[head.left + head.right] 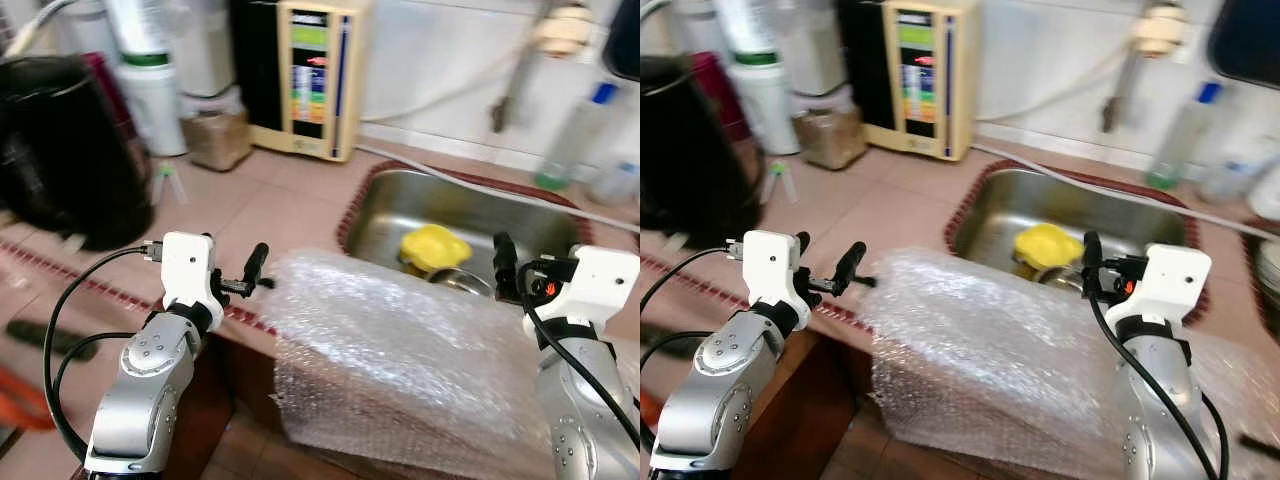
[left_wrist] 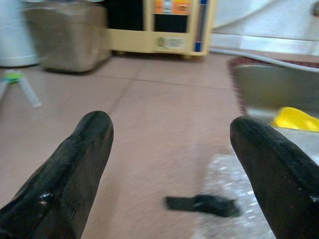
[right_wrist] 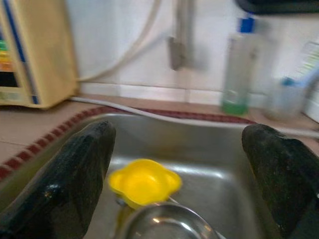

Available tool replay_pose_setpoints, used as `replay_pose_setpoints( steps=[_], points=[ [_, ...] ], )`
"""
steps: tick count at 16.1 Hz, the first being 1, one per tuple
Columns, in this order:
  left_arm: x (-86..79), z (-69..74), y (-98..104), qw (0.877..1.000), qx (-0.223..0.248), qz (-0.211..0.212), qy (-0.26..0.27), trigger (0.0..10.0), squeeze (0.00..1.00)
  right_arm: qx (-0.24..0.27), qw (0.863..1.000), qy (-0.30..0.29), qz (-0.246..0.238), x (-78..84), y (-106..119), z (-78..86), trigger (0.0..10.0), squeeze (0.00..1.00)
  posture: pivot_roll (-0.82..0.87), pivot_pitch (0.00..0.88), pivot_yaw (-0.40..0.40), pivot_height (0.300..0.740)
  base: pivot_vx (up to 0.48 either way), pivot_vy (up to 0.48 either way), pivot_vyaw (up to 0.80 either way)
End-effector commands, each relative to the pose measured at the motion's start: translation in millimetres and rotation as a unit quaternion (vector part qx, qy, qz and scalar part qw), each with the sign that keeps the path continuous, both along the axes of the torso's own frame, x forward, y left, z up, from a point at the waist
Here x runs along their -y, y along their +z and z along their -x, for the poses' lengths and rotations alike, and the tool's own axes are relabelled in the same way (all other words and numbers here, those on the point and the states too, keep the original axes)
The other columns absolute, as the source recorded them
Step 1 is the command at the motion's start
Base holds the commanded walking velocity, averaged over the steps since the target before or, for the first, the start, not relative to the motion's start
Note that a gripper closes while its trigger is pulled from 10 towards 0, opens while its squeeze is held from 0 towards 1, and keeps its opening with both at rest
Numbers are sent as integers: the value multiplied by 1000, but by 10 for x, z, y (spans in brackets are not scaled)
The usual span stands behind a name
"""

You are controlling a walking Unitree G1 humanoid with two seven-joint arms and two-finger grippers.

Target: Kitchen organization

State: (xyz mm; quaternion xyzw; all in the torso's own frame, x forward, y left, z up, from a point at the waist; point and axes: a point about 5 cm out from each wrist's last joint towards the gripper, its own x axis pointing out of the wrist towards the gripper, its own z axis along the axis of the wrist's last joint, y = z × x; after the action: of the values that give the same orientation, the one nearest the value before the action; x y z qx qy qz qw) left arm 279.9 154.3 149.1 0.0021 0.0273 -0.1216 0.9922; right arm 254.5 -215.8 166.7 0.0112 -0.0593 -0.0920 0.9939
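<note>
**Bubble wrap draped over the worktop edge**

Bubble wrap (image 1: 400, 350) lies nearest, hanging over the front edge of the tiled worktop (image 1: 270, 200) and part of the steel sink (image 1: 470, 215). Inside the sink sit a yellow bowl (image 3: 143, 181) and a metal bowl (image 3: 164, 221). Both hands hover with fingers spread wide, holding nothing: the left hand (image 1: 240, 275) at the wrap's left corner, the right hand (image 1: 1095, 265) above the sink's near rim.
</note>
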Motion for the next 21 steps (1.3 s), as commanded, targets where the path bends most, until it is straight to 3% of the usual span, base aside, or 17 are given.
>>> replay_pose_setpoints(
  steps=[1,2,4,5,7,9,14,15,16,17,21],
  points=[
    [40,-6,37,1000,4,-6,-12,10000,0,10,1000,-12,-4,33,53,32,10000,1000,-7,0,24,740,0,0,-688],
    [48,-15,46,1000,7,-3,-8,10000,0,10,1000,-11,-2,33,68,20,10000,875,-10,2,15,740,0,0,0],
    [44,-17,63,1000,10,0,-2,10000,0,12,1000,-10,-1,26,89,0,10000,855,-11,7,5,740,0,0,0],
    [37,-20,98,1000,13,7,5,10000,0,15,1000,-10,1,20,115,-17,10000,722,-5,11,-7,740,0,0,0],
    [43,-19,164,1000,23,6,3,10000,0,21,1000,-9,2,1,147,-39,10000,624,-1,13,-12,740,0,0,0],
    [87,-40,257,999,38,3,0,10000,0,46,999,5,12,-71,264,-75,10000,741,8,28,-19,740,0,0,0],
    [123,-35,284,999,35,0,8,10000,0,39,999,12,-14,-158,247,-93,10000,616,5,34,-24,740,0,0,0],
    [130,-41,298,999,36,0,7,10000,0,36,999,11,-16,-154,237,-92,10000,506,4,34,-24,740,0,0,0],
    [135,-47,311,999,36,1,7,10000,0,35,999,10,-18,-152,234,-92,10000,333,3,35,-26,740,0,0,0],
    [149,-55,339,999,37,3,6,10000,0,34,999,10,-18,-153,237,-93,10000,0,-1,36,-25,740,0,0,0],
    [202,-60,375,999,39,4,-2,10000,0,30,999,10,-19,-150,226,-98,10000,0,-4,28,-22,740,-201,0,0]
  ],
)
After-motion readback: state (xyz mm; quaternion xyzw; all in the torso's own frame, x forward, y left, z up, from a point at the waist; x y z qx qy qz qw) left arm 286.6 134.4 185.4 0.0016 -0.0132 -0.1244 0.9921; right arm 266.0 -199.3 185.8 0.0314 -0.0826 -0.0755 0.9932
